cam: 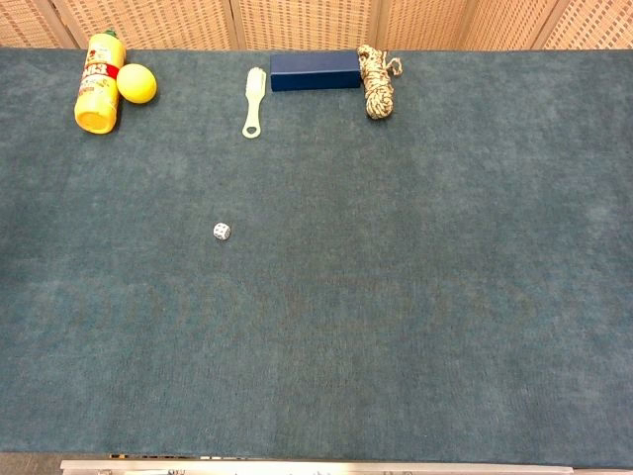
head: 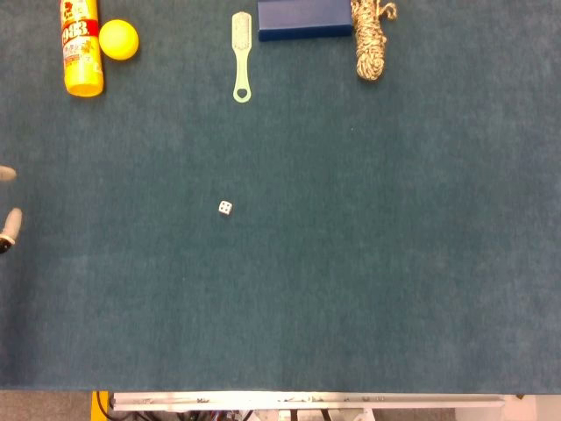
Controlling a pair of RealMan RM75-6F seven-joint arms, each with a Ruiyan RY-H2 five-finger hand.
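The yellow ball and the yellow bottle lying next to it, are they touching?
Touching, it seems. In the chest view the yellow ball sits against the bottle with no carpet visible between them; the head view likewise shows no gap.

Brush (head: 241,44), blue box (head: 302,19), rope coil (head: 370,39)

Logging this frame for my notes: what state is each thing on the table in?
dice: lying alone mid-table, untouched
yellow bottle: lying on its side
yellow ball: touching the bottle
brush: lying flat
blue box: closed
rope: coiled in a bundle
left hand: at frame edge, fingertips only
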